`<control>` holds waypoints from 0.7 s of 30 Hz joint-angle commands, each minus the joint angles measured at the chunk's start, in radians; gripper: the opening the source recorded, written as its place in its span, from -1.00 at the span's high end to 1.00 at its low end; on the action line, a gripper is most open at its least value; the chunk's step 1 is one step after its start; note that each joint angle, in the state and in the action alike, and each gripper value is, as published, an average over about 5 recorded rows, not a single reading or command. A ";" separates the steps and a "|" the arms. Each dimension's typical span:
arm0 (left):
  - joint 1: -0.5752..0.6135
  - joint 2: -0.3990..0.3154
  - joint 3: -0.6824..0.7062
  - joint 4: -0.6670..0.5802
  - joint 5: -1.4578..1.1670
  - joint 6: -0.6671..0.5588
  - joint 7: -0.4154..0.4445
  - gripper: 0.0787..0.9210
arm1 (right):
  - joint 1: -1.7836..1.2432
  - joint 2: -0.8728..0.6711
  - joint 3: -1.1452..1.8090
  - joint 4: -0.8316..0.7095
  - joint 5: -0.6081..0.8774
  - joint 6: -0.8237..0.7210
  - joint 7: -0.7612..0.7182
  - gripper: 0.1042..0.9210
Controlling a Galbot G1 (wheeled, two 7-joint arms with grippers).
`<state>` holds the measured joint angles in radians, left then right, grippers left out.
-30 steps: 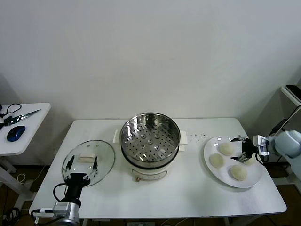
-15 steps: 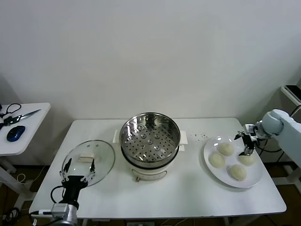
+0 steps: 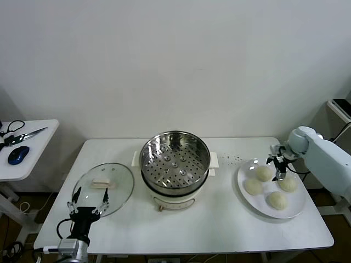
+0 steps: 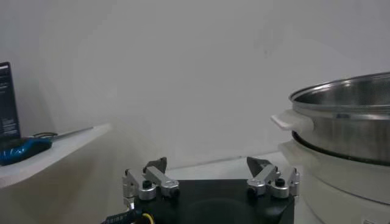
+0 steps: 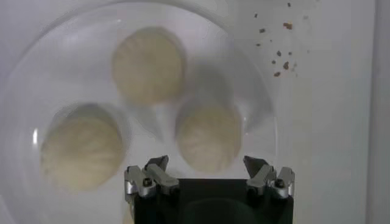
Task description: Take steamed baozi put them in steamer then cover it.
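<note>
Right gripper (image 3: 278,166) open, poised over plate (image 3: 293,208), jaws straddling nearest baozi (image 5: 209,135) directly beneath for top-down grasp. Steamer (image 3: 175,155) well apart toward left arm, empty, uncovered. Left gripper (image 3: 88,200) open, parked just short of cover (image 3: 103,188), likely staged for later lidding.

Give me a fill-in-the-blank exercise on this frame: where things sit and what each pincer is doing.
1. The steamed baozi number ____ and lie on the white plate.
2. The steamer holds ____ baozi.
3. The cover lies on the table to the robot's ____ of the steamer.
4. The right pincer hangs open above the ____; the left pincer is open near the cover.

Missing words: four; no; left; plate
</note>
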<state>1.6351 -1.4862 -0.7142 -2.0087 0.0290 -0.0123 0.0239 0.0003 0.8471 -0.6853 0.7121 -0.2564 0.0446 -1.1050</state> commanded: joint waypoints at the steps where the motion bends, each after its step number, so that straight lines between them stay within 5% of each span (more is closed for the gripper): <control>1: 0.002 0.000 -0.002 0.001 0.000 -0.001 -0.002 -0.77 | -0.001 0.098 0.028 -0.131 -0.052 0.022 -0.008 -0.76; 9: 0.009 -0.002 -0.002 0.005 0.000 -0.005 -0.002 -0.77 | 0.004 0.132 0.037 -0.190 -0.063 0.043 -0.011 -0.74; 21: 0.014 -0.002 -0.005 0.006 0.000 -0.007 -0.003 -0.77 | 0.013 0.133 0.044 -0.190 -0.058 0.055 -0.026 -0.42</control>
<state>1.6492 -1.4888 -0.7188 -2.0026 0.0293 -0.0190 0.0214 0.0096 0.9625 -0.6465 0.5463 -0.3067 0.0925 -1.1298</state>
